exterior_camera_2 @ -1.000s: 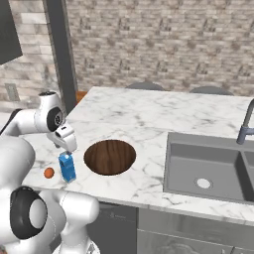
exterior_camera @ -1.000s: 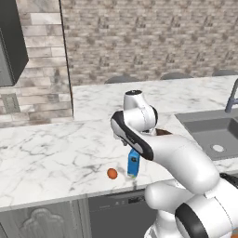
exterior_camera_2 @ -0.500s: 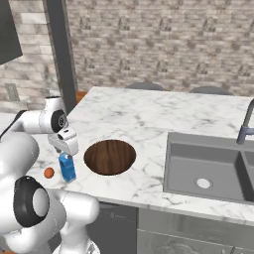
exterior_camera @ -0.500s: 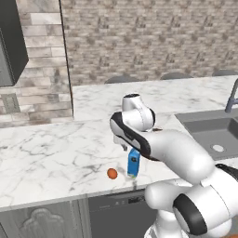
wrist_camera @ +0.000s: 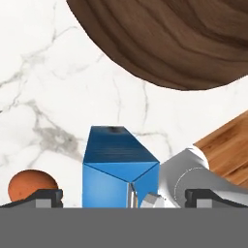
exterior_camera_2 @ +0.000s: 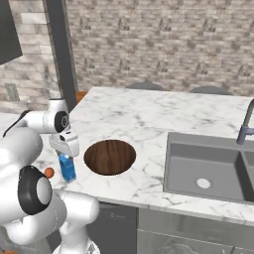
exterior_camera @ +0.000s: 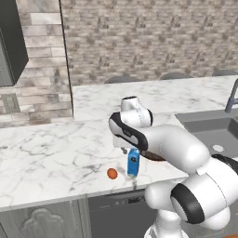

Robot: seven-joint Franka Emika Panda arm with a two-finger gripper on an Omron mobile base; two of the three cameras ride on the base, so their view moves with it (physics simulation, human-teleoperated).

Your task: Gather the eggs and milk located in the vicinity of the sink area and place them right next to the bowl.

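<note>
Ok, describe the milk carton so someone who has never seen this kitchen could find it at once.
Start at the marble counter left of the sink and find the wide dark wooden bowl. Just beside the bowl, on the side away from the sink and near the counter's front edge, the milk stands upright under the gripper. It is blue and boxy with a gabled top, unlike the small round orange egg next to it.

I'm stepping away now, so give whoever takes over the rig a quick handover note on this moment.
Gripper: jaws spread wide either side of the milk carton, just above it, not gripping.
Milk carton: upright on the marble counter, beside the wooden bowl.
One egg: on the counter right by the carton, on the side away from the bowl.
Done: nothing yet.
Left: the milk and the eggs.
</note>
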